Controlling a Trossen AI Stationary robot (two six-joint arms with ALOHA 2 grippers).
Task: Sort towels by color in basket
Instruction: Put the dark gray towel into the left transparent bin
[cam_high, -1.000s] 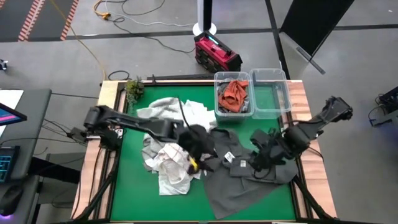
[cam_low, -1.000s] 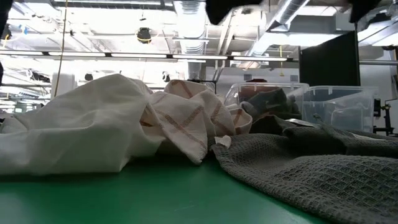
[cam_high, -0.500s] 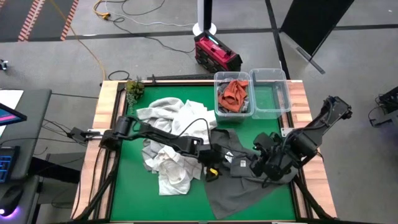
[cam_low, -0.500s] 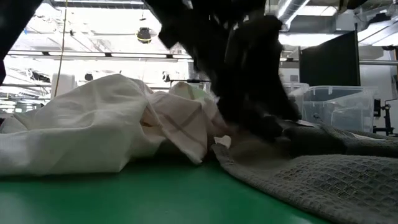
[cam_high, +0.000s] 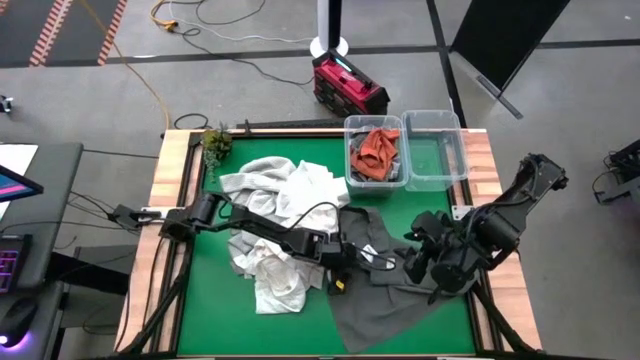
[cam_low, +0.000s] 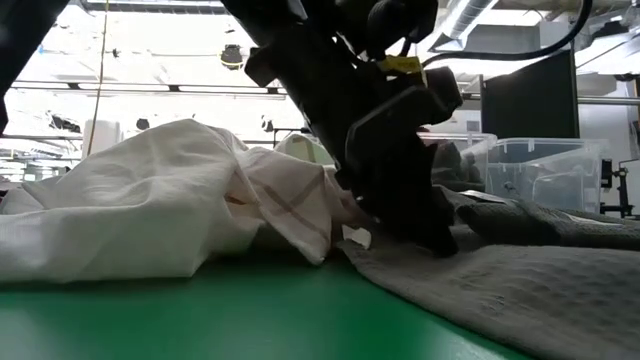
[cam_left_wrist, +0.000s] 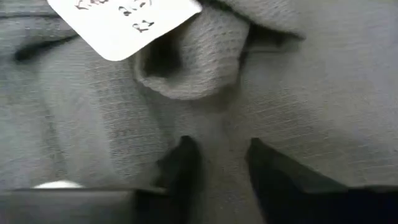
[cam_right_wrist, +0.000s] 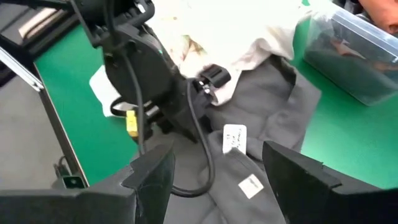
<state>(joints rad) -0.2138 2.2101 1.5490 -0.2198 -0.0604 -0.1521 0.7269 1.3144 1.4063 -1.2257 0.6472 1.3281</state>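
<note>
A dark grey towel (cam_high: 390, 300) lies spread over the table's near right part, with white tags (cam_right_wrist: 234, 138) on it. My left gripper (cam_high: 347, 268) is down on its left part, fingers (cam_left_wrist: 183, 162) part open and closing over the cloth. My right gripper (cam_high: 428, 265) hangs open above the same towel, farther right, touching nothing. White and light towels (cam_high: 275, 200) are heaped left of centre, and a red-checked one (cam_high: 275, 265) lies near them. A rust-orange towel (cam_high: 377, 148) sits on a dark one in the left clear bin. My left gripper has its two fingers still apart on the dark grey towel (cam_left_wrist: 217, 146), close to a white tag (cam_left_wrist: 124, 25). The fingers come down slanting from the table's left and far side. The towel lies on the table all around the fingers, slack and wrinkled.
Two clear bins stand at the far right; the right one (cam_high: 435, 150) holds no towel that I can see. A small plant (cam_high: 215, 142) stands at the far left corner. Bare green table (cam_high: 215, 305) shows at the near left.
My left gripper has come down and toward the table's right and near edge, from above the towel heap onto the dark grey towel, tipping more steeply. My right gripper has turned a little above the towel. The towels lie as before.
</note>
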